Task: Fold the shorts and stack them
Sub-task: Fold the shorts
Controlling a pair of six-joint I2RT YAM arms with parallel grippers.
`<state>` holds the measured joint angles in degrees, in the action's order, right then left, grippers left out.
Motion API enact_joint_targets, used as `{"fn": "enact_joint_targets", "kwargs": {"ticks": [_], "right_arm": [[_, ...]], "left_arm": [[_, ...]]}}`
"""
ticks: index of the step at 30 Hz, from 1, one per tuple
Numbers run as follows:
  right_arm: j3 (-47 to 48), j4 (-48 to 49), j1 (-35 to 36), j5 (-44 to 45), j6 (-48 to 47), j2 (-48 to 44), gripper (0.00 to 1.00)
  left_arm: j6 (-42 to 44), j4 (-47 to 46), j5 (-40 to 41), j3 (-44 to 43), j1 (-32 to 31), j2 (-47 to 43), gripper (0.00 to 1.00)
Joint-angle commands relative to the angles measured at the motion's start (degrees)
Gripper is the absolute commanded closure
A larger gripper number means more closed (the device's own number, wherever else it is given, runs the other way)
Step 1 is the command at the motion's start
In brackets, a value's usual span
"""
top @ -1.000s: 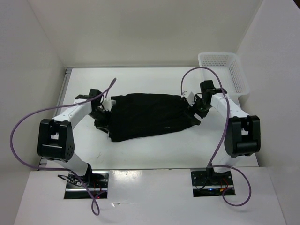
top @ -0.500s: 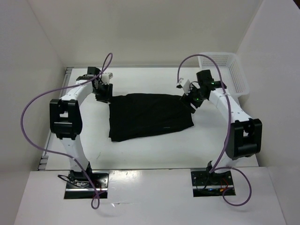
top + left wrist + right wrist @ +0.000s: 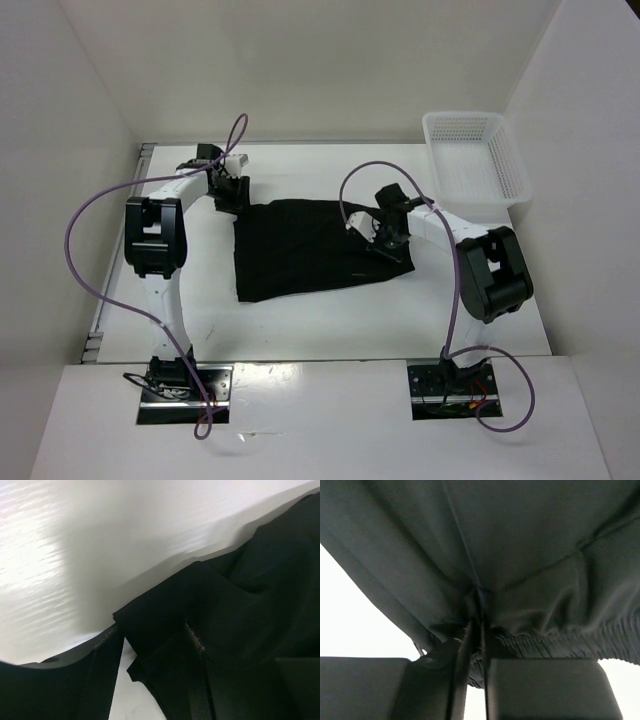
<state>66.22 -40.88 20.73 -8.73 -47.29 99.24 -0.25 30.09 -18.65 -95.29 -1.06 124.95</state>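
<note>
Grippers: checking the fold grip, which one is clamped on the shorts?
The right gripper, fingers pinching the shorts at the waistband; the left gripper stands open.

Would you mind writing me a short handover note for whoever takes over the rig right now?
Left hand: open at the far left corner of the shorts, with fabric between its fingers but not clamped.
Right hand: shut on the gathered right edge, lifting it.
Shorts: mostly spread flat on the table; basket at the far right.
Done: both ends reached.
Left: fold, then stack.
</note>
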Motion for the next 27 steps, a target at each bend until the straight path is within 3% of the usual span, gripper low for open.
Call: {"fn": "enact_joint_targets", "kwargs": {"ticks": [1, 4, 7, 9, 12, 21, 27], "right_arm": [[-2.75, 1.77, -0.16, 5.30, -4.03, 1.21, 0.86], [-4.08, 2.91, -0.16, 8.11, -4.74, 1.22, 0.92], [-4.69, 4.14, -0.16, 9.35, -5.45, 1.74, 0.98], [-4.69, 5.19, 0.36, 11.18, -5.97, 1.74, 1.00], [-3.55, 5.82, 0.36, 11.19, -5.45, 1.74, 1.00], [-0.56, 5.65, 2.82, 10.14, -3.43, -2.82, 1.00], [-8.20, 5.11, 2.82, 9.61, -4.04, -4.93, 1.00]], "left_arm": [[0.25, -2.04, -7.35, 0.62, -0.35, 2.14, 0.42], [0.25, -2.05, -8.50, 1.32, -0.87, 3.64, 0.45], [0.25, -2.05, -8.50, 1.95, -1.40, 4.25, 0.62], [0.25, -2.05, -9.20, 2.47, -1.40, 4.78, 0.83], [0.25, -2.05, -9.21, 2.47, -1.40, 4.78, 0.98], [0.25, -1.35, 0.19, -4.02, 3.07, 3.20, 1.00], [0.25, 1.55, 0.29, -6.32, 4.93, 1.71, 1.00]]}}
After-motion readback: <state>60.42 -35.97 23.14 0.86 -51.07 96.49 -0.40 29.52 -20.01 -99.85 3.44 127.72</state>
